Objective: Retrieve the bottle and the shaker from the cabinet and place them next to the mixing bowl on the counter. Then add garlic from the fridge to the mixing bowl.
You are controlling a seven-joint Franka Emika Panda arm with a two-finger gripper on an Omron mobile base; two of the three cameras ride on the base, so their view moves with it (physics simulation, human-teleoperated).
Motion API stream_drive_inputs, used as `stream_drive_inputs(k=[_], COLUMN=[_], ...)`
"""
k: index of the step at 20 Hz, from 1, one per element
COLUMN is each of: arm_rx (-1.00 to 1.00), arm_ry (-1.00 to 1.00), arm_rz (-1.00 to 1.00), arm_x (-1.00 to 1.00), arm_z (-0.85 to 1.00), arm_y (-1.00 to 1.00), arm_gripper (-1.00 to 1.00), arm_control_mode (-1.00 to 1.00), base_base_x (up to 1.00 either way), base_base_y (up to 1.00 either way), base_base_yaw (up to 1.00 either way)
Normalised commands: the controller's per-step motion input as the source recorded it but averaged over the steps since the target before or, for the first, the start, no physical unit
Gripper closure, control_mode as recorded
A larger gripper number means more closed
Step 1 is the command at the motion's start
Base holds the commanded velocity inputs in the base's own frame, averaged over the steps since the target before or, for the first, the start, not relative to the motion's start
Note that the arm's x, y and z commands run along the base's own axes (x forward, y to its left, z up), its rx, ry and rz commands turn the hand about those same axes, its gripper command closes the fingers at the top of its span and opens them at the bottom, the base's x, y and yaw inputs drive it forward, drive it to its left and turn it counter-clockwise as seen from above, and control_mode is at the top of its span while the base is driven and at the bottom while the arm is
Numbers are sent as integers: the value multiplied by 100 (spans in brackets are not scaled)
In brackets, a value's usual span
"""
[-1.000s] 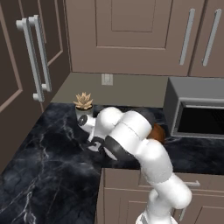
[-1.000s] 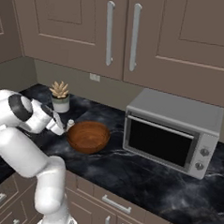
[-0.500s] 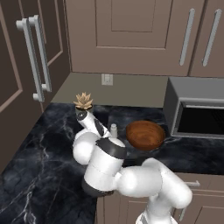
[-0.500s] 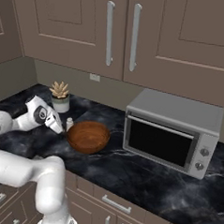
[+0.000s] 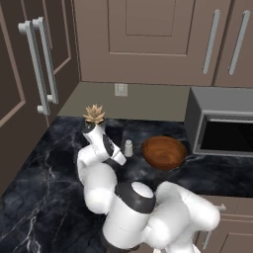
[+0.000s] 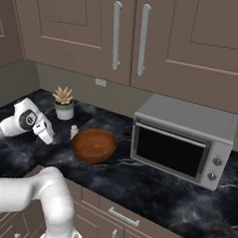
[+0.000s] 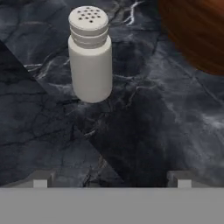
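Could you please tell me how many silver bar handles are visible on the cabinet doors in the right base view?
More than 2: the left handle and the right handle hang side by side on the wall cabinet above the microwave, and more show below the counter. Others may lie outside the frame.

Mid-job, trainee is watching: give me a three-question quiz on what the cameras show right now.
1. True or false: the shaker stands upright on the counter.
2. Beside the shaker sits: A) the mixing bowl B) the microwave C) a kettle.
3. Fill in: the hand is ___, with nothing between its fingertips.

Key: 1 true. 2 A; the bowl sits close beside the shaker, not touching it. 3 open; the shaker stands apart from the hand, free on the counter.
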Motion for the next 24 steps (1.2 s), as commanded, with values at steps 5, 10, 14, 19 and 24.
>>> stream_drive_inputs(k=[5,10,14,19,24], arm_rx=[27,22,19,0,-4], arm_ry=[16,1,-1,-1,-15], arm_rz=[-1,10,38,68,54], arm_x=[-100,-100,-100,-100,-100], arm_z=[73,5,19,73,90], arm_y=[-18,-12,-4,-18,-58], arm_gripper=[-100,-100,-100,-100,-100], arm_control_mode=[-100,-100,-100,-100,-100], base_base_x=[0,0,0,0,0], base_base_y=[0,0,0,0,0], base_base_yaw=[0,0,0,0,0])
